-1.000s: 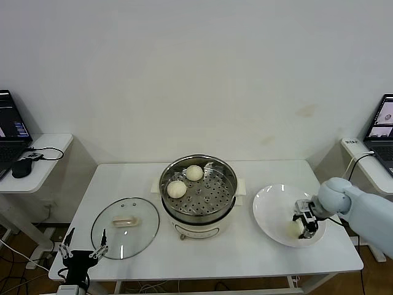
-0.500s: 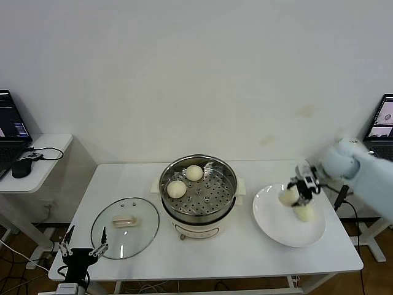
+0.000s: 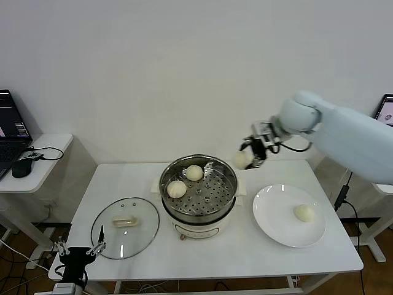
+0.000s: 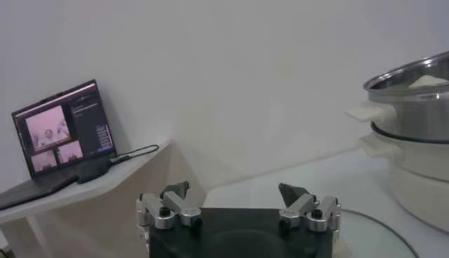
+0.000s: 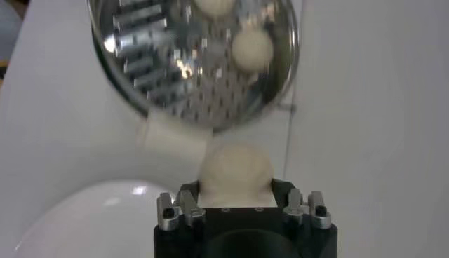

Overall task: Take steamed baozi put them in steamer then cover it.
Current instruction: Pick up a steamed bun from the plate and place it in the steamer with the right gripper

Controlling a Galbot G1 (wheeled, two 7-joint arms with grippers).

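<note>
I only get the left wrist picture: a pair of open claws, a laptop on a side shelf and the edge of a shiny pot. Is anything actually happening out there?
Observer: Yes. The right gripper is up in the air beside the steamer, carrying a baozi.
Operator: Is there anything in the pot yet?
Observer: Two buns sit on its perforated tray, toward the robot's left side.
Operator: Any more to fetch?
Observer: One bun lies on the white plate, to the right of the steamer.
Operator: And the cover?
Observer: The glass lid lies flat on the table, to the left of the steamer, just ahead of your left gripper.
</note>
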